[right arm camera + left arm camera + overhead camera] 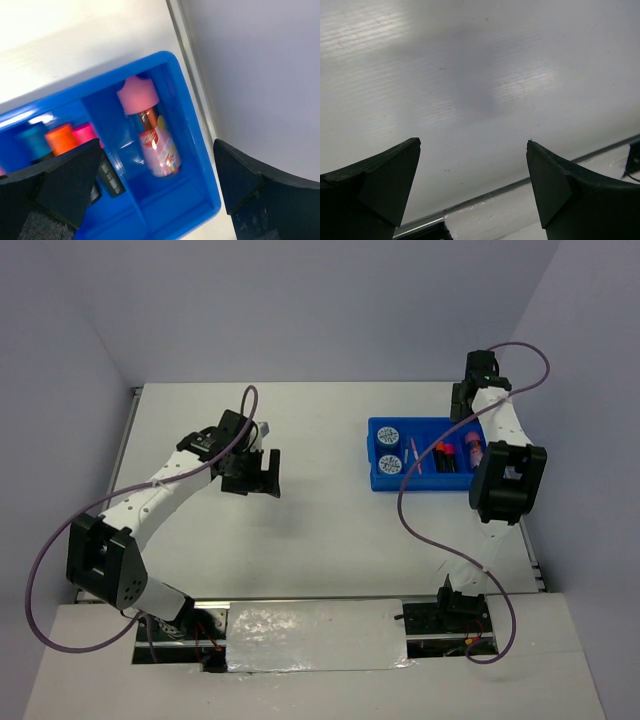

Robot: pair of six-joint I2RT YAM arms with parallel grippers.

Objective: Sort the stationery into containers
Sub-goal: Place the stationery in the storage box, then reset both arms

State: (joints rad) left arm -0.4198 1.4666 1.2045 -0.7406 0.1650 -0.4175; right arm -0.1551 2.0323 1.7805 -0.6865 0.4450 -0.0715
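Observation:
The bright blue tray (378,480) stands at the table's far right. It holds two tape rolls (390,437), thin pens (415,456), highlighters (445,456) and the pink-capped tube (472,448). My right gripper (464,403) hovers open and empty above the tray's far right end. In the right wrist view the gripper (156,142) spans the end compartment, where the tube (152,135) lies; orange, pink and blue highlighter caps (61,139) show in the compartment beside it, inside the tray's wall (200,165). My left gripper (257,478) is open and empty above bare table; in the left wrist view (473,141) the table shows, with a pale strip and black parts beyond its edge.
The table's right edge rail (192,85) and the grey side wall (260,75) run close beside the tray. The right arm's elbow (508,480) hangs over the tray's near right corner. A purple cable (405,505) loops there. A table edge rail (495,192) shows in the left wrist view.

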